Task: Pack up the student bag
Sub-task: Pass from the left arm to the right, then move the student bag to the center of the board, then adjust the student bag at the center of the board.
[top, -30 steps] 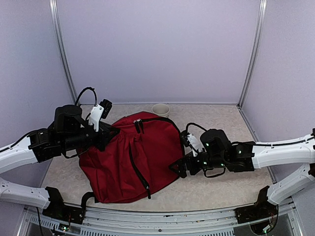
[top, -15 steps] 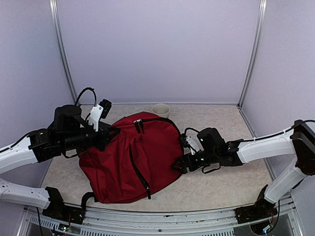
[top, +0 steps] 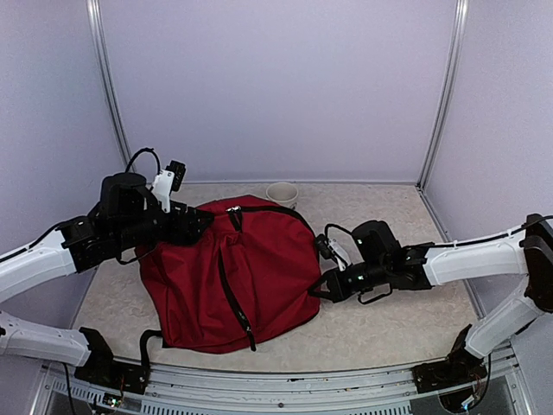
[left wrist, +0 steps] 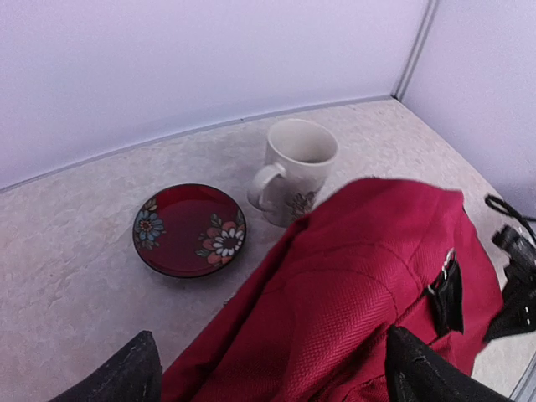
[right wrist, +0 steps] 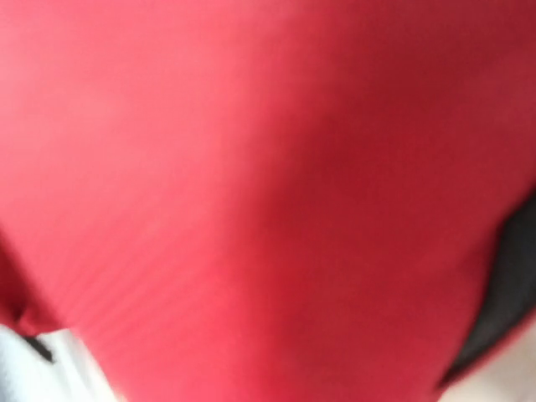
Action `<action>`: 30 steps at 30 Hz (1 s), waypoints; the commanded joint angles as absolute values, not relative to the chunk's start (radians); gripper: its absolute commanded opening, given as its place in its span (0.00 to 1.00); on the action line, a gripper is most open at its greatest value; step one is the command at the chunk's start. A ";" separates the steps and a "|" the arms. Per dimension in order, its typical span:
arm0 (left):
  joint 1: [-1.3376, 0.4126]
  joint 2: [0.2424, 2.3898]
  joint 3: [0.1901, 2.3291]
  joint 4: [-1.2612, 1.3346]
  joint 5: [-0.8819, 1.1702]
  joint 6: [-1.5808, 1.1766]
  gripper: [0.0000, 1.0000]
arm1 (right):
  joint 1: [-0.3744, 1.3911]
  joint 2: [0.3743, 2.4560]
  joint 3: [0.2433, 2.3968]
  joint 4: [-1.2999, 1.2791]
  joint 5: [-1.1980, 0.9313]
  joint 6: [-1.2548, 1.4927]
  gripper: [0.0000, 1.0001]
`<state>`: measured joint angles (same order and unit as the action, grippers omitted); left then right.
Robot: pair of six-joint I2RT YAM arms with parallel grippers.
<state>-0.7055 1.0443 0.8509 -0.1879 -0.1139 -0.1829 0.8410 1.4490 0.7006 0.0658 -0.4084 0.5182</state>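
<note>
The student bag (top: 233, 277), dark red with black zippers, lies slumped in the middle of the table. It also fills the lower right of the left wrist view (left wrist: 360, 276) and, blurred, the whole right wrist view (right wrist: 268, 201). My left gripper (top: 192, 225) hovers at the bag's upper left corner. It is open, and its fingertips (left wrist: 130, 373) stand wide apart with red fabric between them. My right gripper (top: 321, 290) is shut on the bag's right edge, where the fabric is drawn to a point. Its fingers are hidden in its own view.
A cream mug (top: 282, 192) with a flower print stands at the back wall, just behind the bag (left wrist: 297, 172). Left of the mug lies a small red flowered saucer (left wrist: 189, 229). A black strap (top: 149, 341) trails off the bag near the front edge.
My left gripper has opened and let go of the bag's top, which has shifted a little to the left. My right gripper has closed on the bag's right edge.
</note>
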 commanded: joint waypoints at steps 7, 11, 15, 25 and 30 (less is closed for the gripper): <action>-0.636 1.129 1.024 -0.145 -0.184 -0.221 0.99 | 0.828 1.231 0.549 -0.031 -0.529 0.853 0.00; -0.636 1.163 1.067 -0.163 -0.171 -0.222 0.99 | 0.828 1.131 0.532 -0.152 -0.446 0.891 0.34; -0.637 1.145 1.055 -0.179 -0.106 -0.223 0.99 | 0.827 1.057 0.671 -0.471 -0.189 0.807 0.58; -0.755 1.017 1.051 -0.383 -0.222 -0.254 0.99 | 0.951 1.190 1.017 -0.551 -0.063 0.447 0.51; -0.939 0.927 1.066 -0.477 -0.231 -0.332 0.96 | 1.063 1.350 1.054 -0.349 -0.276 0.270 0.49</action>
<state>-0.8330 0.9890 1.0477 -0.3878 -0.1974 -0.2638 1.0069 1.2339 1.0237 -0.4782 -0.1261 0.4625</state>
